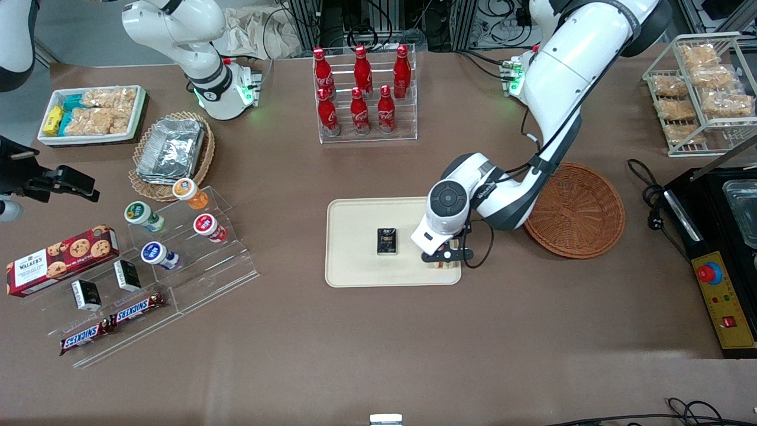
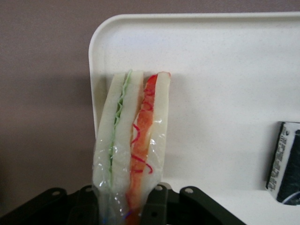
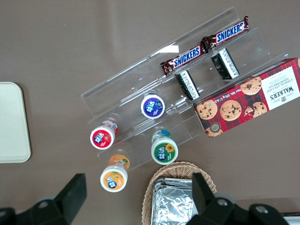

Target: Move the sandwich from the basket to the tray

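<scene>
Left wrist view shows the sandwich (image 2: pixel 133 145) close up: three slabs of pale white bread standing on edge, a thin green line of filling running between the left and middle ones and a broader orange-red band with curly red strands between the middle and right ones, all wrapped in clear, glossy film. Its lower end sits between the black jaws of the gripper (image 2: pixel 129 206), which are closed on it. The wedge hangs over a rounded corner of the cream tray (image 2: pixel 225 70), with the brown surface (image 2: pixel 42 93) showing past the rim. A small dark packet (image 2: pixel 286 164) lies on the tray, apart from the sandwich.

From the front, the gripper (image 1: pixel 445 258) is low over the tray (image 1: pixel 355 266) at the end toward the working arm, near the edge closest to the camera; only a sliver of the sandwich (image 1: pixel 445 263) peeks out below the fingers. The dark packet (image 1: pixel 387 241) lies near the tray's middle. The reddish-brown basket (image 1: pixel 582 213) sits just beside the tray, toward the working arm's end of the surface.
</scene>
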